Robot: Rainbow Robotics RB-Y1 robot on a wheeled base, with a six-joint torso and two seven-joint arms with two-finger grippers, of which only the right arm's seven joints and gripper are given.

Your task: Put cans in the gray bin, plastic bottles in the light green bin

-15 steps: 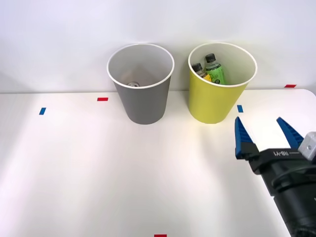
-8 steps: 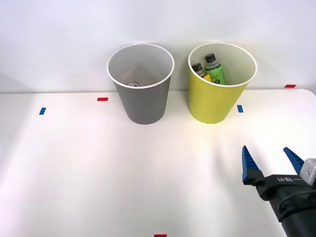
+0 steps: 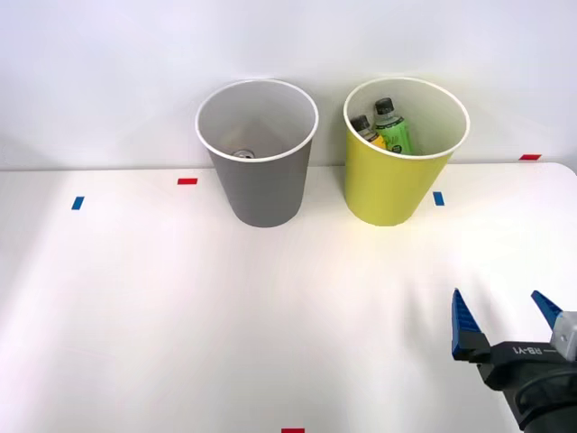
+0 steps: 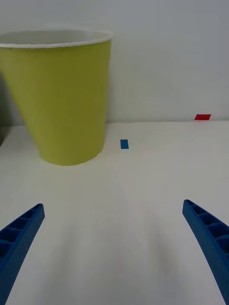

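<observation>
Front view first: the right gripper (image 3: pixel 508 322) hangs low at the near right of the table (image 3: pixel 135 298), blue fingers spread wide and nothing between them. Everything looks sorted. The can (image 3: pixel 242 154) shows its silvery top down inside the gray bin (image 3: pixel 261 185), and both plastic bottles, the green one (image 3: pixel 393 132) and the yellow-labelled one (image 3: pixel 367 129), stand in the light green bin (image 3: pixel 388 189), dark caps up.

What could spoil it from here? My guess is a careless swing of the arm toward the back: either bin looks light enough to tip if clipped at the rim, and a bottle could roll out.

Relative to the gripper, the green bin sits ahead and a little to its left, well apart; the gray one stands farther left. On the wrist camera that green bin (image 4: pixel 62 100) rises beyond the open fingertips (image 4: pixel 26 224), with bare tabletop between.
</observation>
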